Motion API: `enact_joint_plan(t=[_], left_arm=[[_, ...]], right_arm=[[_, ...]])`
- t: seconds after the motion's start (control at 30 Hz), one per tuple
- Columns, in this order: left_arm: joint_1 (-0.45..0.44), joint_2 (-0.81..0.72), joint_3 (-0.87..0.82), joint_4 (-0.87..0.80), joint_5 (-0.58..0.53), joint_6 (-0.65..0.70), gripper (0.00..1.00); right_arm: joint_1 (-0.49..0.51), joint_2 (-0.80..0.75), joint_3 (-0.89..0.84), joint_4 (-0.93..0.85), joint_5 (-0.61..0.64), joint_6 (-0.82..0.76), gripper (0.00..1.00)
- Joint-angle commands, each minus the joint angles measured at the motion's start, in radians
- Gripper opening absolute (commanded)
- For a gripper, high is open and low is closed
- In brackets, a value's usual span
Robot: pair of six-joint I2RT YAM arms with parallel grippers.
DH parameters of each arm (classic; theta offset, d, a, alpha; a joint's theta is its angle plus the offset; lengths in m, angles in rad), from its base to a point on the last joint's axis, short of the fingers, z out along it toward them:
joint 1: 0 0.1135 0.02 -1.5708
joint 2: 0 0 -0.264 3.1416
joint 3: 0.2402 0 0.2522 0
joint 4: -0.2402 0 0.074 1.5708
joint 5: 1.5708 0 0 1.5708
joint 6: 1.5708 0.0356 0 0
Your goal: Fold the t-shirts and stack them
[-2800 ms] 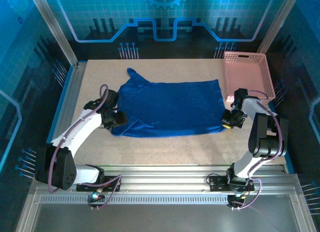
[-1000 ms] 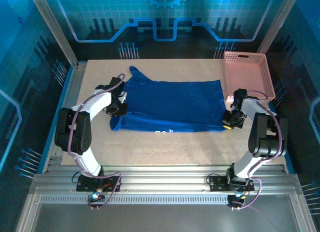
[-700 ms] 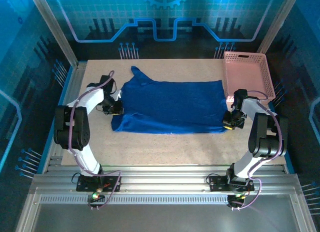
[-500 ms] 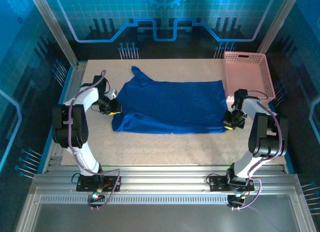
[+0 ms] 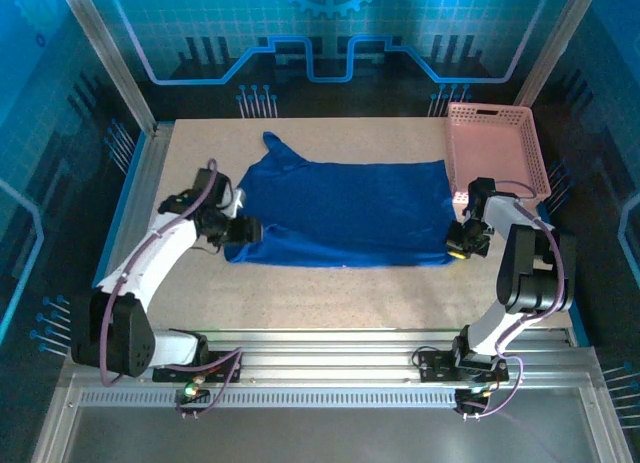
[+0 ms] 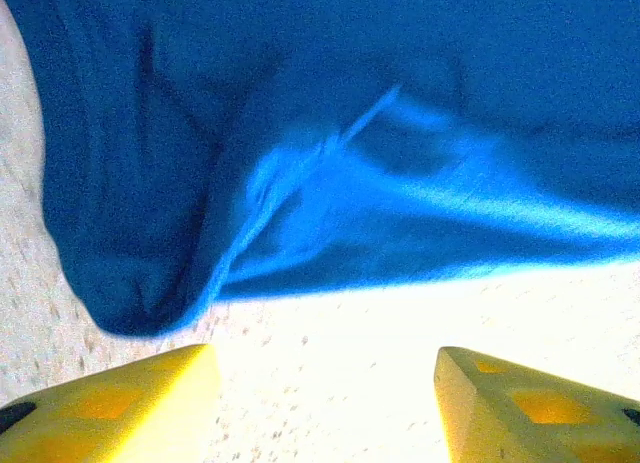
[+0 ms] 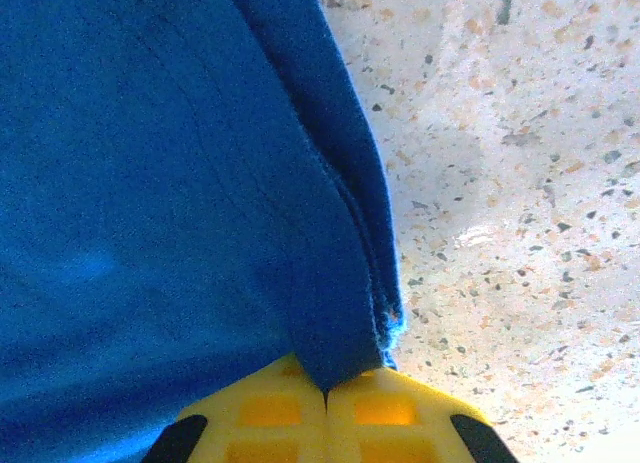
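Folding underway: right gripper (image 7: 325, 391) pinches the t-shirt (image 5: 340, 213) by the table's (image 5: 330, 303) right edge. Left gripper (image 6: 320, 408), fingers apart, should grasp the shirt's near-left corner.

Near strip: bare table (image 5: 330, 298) on the near side of the t-shirt (image 5: 340, 213) hem; passable.
Far strip: bare table beyond the t-shirt; passable.
Right side: pink lattice basket (image 5: 497, 143) in the far corner, just beside the t-shirt edge; obstructs.

Overhead wide; 2 wrist views near t-shirt (image 5: 340, 213).
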Motion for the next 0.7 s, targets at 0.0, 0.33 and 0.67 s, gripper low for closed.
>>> enact_joint_plan(t=[0.0, 0.33, 0.67], left_arm=[[-0.023, 0.011, -0.071, 0.002, -0.140, -0.046, 0.62], [-0.035, 0.153, -0.048, 0.097, -0.219, -0.031, 0.62], [-0.022, 0.324, 0.039, 0.143, -0.309, 0.012, 0.45]], right_arm=[[-0.003, 0.018, 0.022, -0.008, -0.021, 0.005, 0.00], [-0.003, 0.034, 0.021, -0.003, -0.021, 0.008, 0.00], [0.004, 0.037, 0.039, -0.017, -0.016, 0.006, 0.00]])
